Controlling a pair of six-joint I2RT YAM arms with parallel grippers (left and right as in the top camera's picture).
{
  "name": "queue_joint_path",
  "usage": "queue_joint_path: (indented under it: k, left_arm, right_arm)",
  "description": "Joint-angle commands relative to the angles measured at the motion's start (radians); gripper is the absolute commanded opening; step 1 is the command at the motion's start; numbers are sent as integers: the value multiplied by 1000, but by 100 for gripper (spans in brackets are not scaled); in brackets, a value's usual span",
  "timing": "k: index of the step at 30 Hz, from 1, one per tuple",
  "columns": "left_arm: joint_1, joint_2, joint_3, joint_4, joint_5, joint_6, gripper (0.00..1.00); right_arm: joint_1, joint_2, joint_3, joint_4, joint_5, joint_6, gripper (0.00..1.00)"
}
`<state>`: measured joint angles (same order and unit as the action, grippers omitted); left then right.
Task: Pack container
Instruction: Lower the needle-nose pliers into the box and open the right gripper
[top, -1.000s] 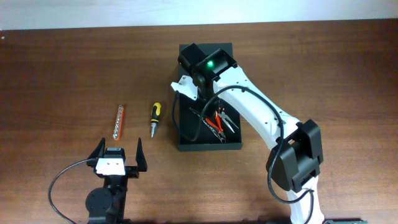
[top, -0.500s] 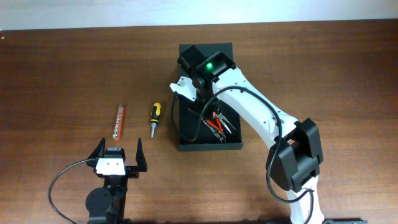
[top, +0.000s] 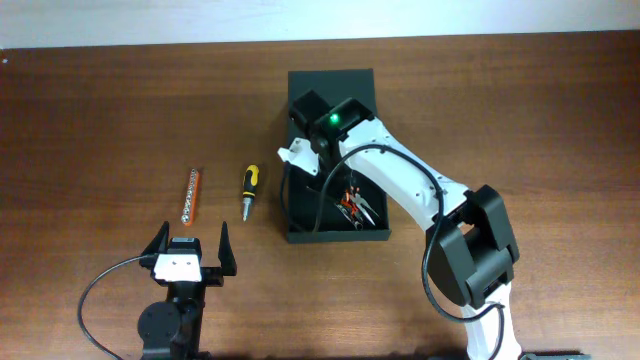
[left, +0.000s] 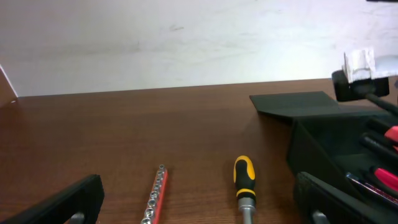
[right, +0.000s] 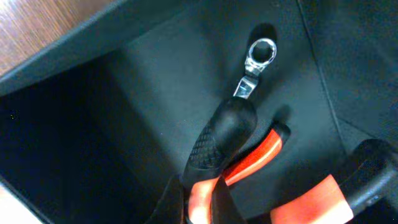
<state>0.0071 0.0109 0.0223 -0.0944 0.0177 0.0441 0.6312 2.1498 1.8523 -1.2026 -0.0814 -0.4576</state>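
The dark container (top: 300, 228) stands open at mid-table with its flap lid (top: 330, 82) laid back. My right gripper (top: 322, 172) reaches down into it. In the right wrist view this gripper (right: 202, 208) is shut on the red and black handle of a pair of pliers, and a wrench's ring head (right: 261, 51) shows on the box floor. My left gripper (top: 191, 240) hangs open near the front edge, with nothing between its fingers (left: 65, 200). Ahead of it lie a socket rail (left: 155, 193) and a screwdriver (left: 244, 182).
The red socket rail (top: 193, 195) and the yellow-black screwdriver (top: 249, 190) lie on the wood left of the container. Another red handle shows inside the box, beside the wrench. The container wall (left: 323, 155) stands at the right of the left wrist view.
My right arm has shifted a little toward the table's front and lower into the container, still holding the pliers. The left arm has not moved.
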Motion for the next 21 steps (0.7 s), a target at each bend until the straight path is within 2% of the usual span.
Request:
queue_joint_path:
  k: [1, 21]
  left_arm:
    - [4, -6, -7, 0, -7, -9, 99]
    - [4, -6, -7, 0, -7, -9, 99]
  right_arm:
    - [10, 4, -13, 9, -17, -10, 4]
    - [10, 4, -60, 56, -69, -6, 4]
